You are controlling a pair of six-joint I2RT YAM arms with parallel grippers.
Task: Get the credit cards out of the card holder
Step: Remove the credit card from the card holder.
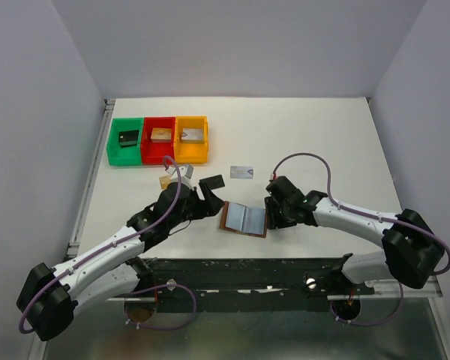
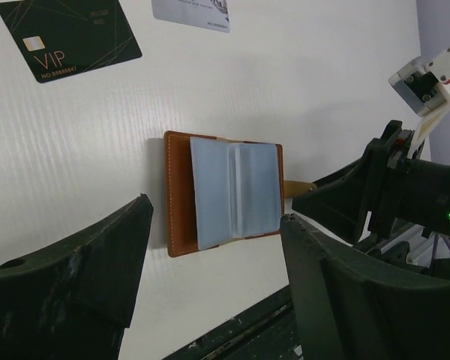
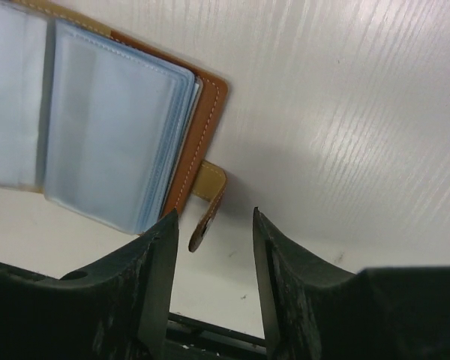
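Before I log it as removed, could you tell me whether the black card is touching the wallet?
Apart. The left wrist view shows a strip of bare table between the black card and the wallet.

At the 12 o'clock edge of the left wrist view a pale card (image 2: 191, 13) is cut to a strip with blurred print, and a black card (image 2: 67, 37) is clipped along one side. In the right wrist view the card holder (image 3: 112, 127) runs off at 9 and 12 o'clock. Whether its cloudy pockets hold cards cannot be told. From above, the left arm (image 1: 157, 217) hides part of a tan card (image 1: 163, 182).
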